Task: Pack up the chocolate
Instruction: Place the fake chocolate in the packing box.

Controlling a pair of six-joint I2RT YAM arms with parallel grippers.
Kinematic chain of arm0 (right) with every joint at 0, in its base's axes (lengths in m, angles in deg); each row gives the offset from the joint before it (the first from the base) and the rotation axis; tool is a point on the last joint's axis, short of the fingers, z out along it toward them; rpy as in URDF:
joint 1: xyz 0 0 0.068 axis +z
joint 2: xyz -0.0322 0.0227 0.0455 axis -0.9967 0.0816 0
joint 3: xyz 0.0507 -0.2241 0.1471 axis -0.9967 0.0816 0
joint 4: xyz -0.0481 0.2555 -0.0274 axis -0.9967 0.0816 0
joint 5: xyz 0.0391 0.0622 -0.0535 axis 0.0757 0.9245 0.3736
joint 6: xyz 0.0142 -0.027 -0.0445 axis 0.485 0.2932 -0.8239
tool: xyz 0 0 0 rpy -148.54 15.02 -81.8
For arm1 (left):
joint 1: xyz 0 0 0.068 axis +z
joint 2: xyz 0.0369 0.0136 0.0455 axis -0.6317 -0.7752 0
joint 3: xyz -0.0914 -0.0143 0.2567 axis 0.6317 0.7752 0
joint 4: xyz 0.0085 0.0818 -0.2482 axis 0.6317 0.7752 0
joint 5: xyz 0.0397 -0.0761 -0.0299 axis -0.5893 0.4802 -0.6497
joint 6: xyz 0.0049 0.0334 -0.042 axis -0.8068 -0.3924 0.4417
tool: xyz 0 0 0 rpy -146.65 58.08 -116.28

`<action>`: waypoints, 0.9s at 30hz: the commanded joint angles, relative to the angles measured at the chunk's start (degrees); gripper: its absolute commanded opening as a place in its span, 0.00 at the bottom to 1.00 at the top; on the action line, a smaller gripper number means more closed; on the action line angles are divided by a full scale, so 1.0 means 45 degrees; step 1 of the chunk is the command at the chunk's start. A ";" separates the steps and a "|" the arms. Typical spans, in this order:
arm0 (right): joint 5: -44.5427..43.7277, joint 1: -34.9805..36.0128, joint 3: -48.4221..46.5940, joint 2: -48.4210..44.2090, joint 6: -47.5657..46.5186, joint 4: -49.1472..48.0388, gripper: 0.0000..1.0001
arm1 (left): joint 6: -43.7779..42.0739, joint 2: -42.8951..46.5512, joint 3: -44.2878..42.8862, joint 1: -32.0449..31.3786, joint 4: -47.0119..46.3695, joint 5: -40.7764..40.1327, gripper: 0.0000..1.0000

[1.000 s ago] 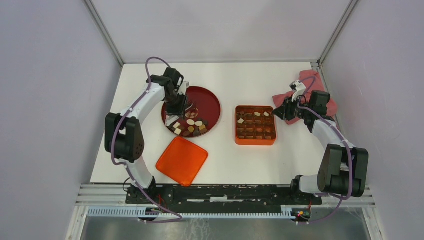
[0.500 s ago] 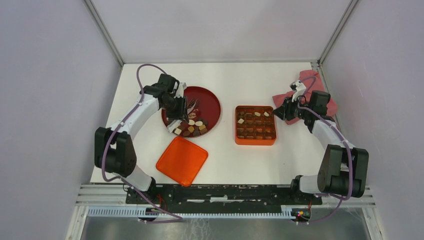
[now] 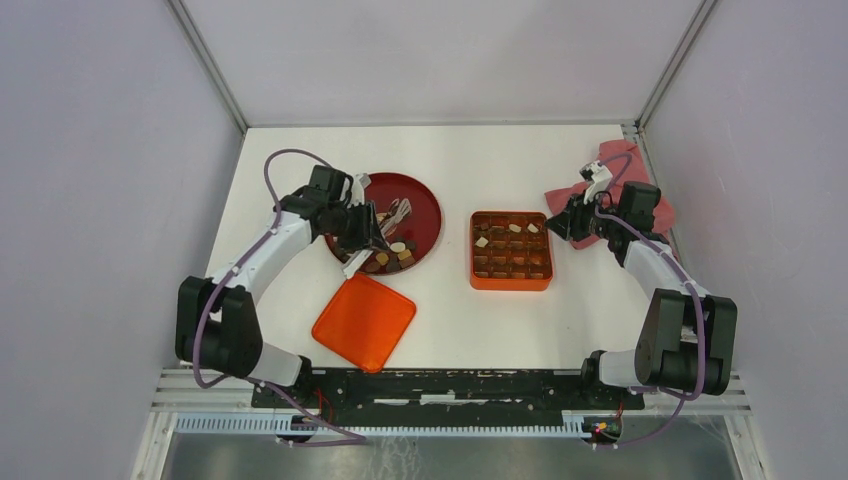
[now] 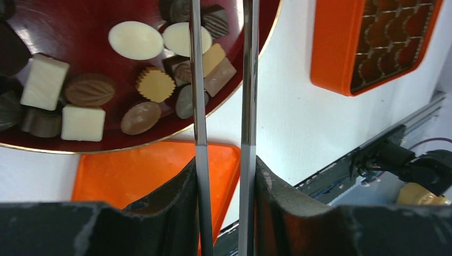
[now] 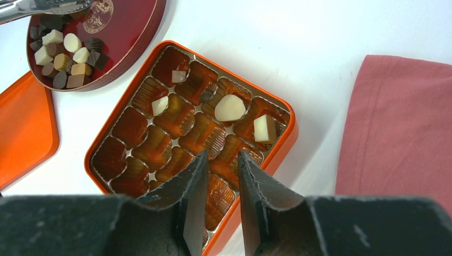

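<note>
The chocolate (image 3: 385,257) lies as several small brown, tan and white pieces at the near edge of the dark red plate (image 3: 420,200). The left wrist view shows this pile (image 4: 133,40) close up on the plate (image 4: 74,21). My left gripper (image 3: 362,228) (image 4: 224,160) is shut on metal tongs (image 3: 398,212) (image 4: 249,80), whose two arms reach out over the plate. A few pieces (image 3: 515,228) (image 5: 229,108) sit in compartments of the orange box (image 3: 472,250) (image 5: 269,170). My right gripper (image 3: 560,222) (image 5: 223,154) hovers at the box's right edge, open, with nothing between its fingers.
The orange lid (image 3: 364,321) (image 4: 144,170) lies flat near the front, just below the plate. A red cloth (image 3: 625,165) (image 5: 400,133) is bunched at the back right, under my right arm. The box's corner (image 4: 341,53) shows right of the tongs.
My left arm has swung its elbow toward the near left, and the gripper with the tongs has turned to point right across the plate. The right arm has not moved.
</note>
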 commanded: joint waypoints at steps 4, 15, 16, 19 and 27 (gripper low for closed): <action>-0.0003 0.0022 0.0114 -0.0236 0.0041 -0.0534 0.33 | 0.1733 0.1451 0.1157 -0.0087 -0.3047 0.2618 0.02; 0.0004 0.0029 0.0153 -0.0239 0.0119 -0.0592 0.33 | 0.1829 0.1453 0.1132 -0.3394 -0.4919 0.2239 0.02; 0.0000 0.0033 0.0153 -0.0242 0.0119 -0.0592 0.33 | 0.1705 0.1285 0.0903 -0.3793 -0.4754 0.1871 0.02; 0.0000 0.0032 0.0172 -0.0256 0.0111 -0.0611 0.33 | 0.1242 0.0492 -0.0066 -0.4869 -0.3921 0.0732 0.02; -0.0039 0.0026 0.0187 -0.0263 0.0080 -0.0612 0.33 | 0.0587 -0.1584 -0.2632 -0.6714 -0.1705 -0.2120 0.02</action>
